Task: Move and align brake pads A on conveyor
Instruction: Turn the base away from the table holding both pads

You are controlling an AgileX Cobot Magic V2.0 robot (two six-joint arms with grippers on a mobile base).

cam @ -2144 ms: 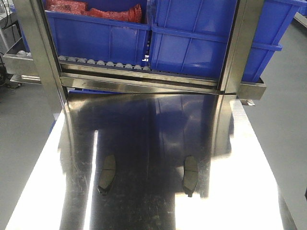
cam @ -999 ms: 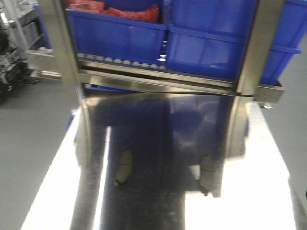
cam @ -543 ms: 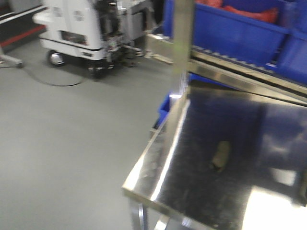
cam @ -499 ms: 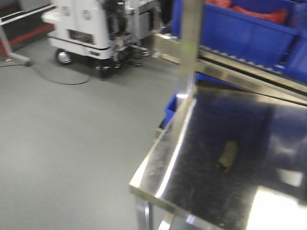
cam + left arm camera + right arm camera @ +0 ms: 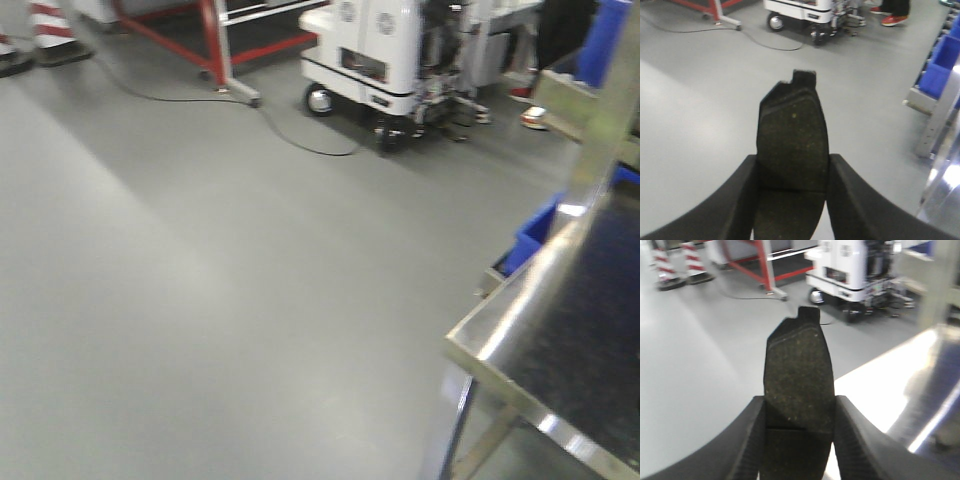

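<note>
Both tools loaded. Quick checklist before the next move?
1. Grip of left tool on left pad: ok, shut on it.
2. Grip of right tool on right pad: ok, shut on it.
3. Pads straight between the fingers, poking forward: ok.
4. Sight of the conveyor for placement: not ok, no view shows it plainly.
5. Floor path: not ok, cable and white cart lie ahead.
6. Clearance to steel table corner: cannot tell.
</note>
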